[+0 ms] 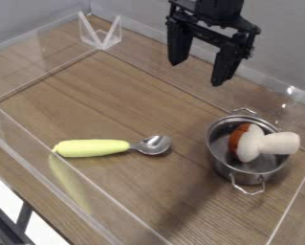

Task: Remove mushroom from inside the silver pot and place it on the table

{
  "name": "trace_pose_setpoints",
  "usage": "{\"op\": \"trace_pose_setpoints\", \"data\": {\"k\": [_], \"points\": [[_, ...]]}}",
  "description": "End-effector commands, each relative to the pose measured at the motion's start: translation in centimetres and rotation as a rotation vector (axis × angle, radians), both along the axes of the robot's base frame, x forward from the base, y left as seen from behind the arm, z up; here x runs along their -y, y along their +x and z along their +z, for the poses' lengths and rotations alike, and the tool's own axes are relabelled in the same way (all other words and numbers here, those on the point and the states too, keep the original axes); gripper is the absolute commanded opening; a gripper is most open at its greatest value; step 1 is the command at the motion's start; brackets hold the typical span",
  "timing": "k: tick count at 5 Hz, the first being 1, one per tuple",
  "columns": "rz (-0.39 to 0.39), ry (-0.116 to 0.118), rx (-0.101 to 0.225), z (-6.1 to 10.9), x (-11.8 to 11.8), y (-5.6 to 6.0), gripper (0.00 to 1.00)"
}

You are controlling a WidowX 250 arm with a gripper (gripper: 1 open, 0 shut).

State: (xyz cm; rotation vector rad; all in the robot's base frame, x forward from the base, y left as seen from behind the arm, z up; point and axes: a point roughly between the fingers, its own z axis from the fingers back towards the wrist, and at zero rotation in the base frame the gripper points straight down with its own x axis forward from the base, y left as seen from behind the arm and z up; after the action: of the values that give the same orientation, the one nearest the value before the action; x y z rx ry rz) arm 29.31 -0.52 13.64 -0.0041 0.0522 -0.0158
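Currently the mushroom (262, 144) lies inside the silver pot (251, 151), at the right side of the table (103, 96). It is on its side: the thick cream-white stem points to the right and reaches over the pot's rim, and the red-orange cap sits lower in the pot, to the left. The pot stands upright near the right clear wall, and one small wire loop handle shows at its front edge.

Above and a little behind the pot hangs the gripper (204, 61), black, pointing down. Its two fingers stand wide apart with nothing between them, and they touch neither the pot nor the mushroom; they are well above the tabletop.

Left of the pot, on the brown wood-grain surface, lies a spoon (114, 146) with a yellow handle and a small metal bowl. The bowl end points toward the pot but is apart from it. Low clear plastic walls (40, 57) go around the tabletop, and at the far side a clear plastic piece (101, 36) with a folded shape stands on the edge.
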Motion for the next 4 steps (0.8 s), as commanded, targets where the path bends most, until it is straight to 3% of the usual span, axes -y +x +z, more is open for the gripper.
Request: {"op": "trace_pose_setpoints", "data": {"k": [1,2,4], "points": [[-0.036,-0.006,0.002,-0.6,0.9,0.1,1.00],[-0.073,-0.012,0.005,-1.2,1.7,0.1,1.00],[-0.152,-0.022,0.040,-2.5,4.2,0.5,1.00]]}}
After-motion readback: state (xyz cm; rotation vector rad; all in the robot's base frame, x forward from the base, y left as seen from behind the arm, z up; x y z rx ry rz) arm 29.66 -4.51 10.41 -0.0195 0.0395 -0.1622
